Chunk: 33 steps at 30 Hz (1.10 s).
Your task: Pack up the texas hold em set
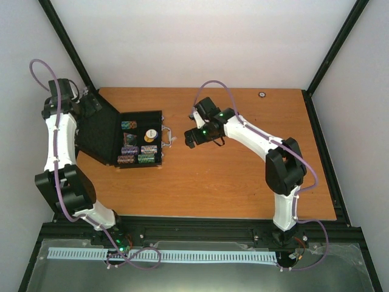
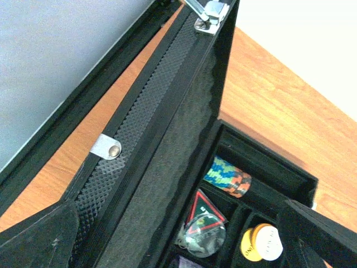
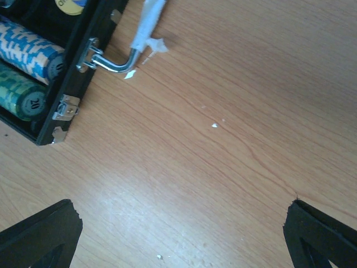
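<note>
Case (image 1: pixel 97 135) lies open at the left of the worktop (image 1: pixel 243 182), chip stacks (image 1: pixel 138 152) seated in its tray. Judged rigid and heavy once loaded: the lid edge serves for closing, the handle (image 3: pixel 114 64) for lifting. Left fingers (image 2: pixel 39 234) are spread wide over the lid edge, right fingers (image 3: pixel 39 234) are spread wide above bare wood, both empty. Hinge hidden; tray partly cut off in both wrist views.

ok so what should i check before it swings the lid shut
1. Lid standing open: ok
2. Chip stacks lying in their compartments: ok
3. Every piece sitting below the case rim: cannot tell
4. Left hand open, holding nothing, lid edge in front of it: ok
5. Right hand open, holding nothing, over the table beside the handle: ok
</note>
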Tool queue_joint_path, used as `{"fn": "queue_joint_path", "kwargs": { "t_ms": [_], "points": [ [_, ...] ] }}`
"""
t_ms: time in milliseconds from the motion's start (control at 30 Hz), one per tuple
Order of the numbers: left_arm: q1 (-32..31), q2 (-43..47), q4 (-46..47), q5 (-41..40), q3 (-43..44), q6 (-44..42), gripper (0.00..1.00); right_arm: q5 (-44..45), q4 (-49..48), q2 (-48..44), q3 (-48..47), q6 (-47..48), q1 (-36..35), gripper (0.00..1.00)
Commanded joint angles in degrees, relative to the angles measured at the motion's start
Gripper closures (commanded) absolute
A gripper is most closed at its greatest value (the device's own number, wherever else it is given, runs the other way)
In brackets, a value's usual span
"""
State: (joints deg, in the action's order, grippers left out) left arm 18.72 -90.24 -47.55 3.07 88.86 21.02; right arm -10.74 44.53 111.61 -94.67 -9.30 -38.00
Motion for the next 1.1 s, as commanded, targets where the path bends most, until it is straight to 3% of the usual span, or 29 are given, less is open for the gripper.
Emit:
{"fn": "queue_joint_path", "kwargs": {
  "t_ms": [0,133,300,567,867,1067],
  "points": [
    [-0.7,0.4,1.0,13.3,-2.8,2.5,0.0,2.5,-0.7,-4.0,1.6,-0.9,1.4,0.0],
    [-2.0,2.0,2.8,19.9,-3.6,5.9,0.0,3.6,-0.8,-5.0,2.2,-1.1,2.8,0.0],
    [-7.5,3.9,2.6,22.9,-2.7,8.6,0.0,4.1,-0.6,-5.5,2.2,-1.3,3.8,0.0],
    [-15.9,6.1,8.0,26.7,-8.9,14.7,0.0,5.5,0.7,-5.4,0.8,-1.1,4.2,0.0],
    [-16.7,6.5,7.0,30.8,-4.6,13.5,0.0,7.8,1.9,-5.5,0.3,-1.8,4.2,0.0],
    [-16.7,5.1,5.8,29.2,-7.5,10.5,0.0,-0.5,0.0,-4.8,0.3,-1.9,4.1,0.0]
  ]
}}
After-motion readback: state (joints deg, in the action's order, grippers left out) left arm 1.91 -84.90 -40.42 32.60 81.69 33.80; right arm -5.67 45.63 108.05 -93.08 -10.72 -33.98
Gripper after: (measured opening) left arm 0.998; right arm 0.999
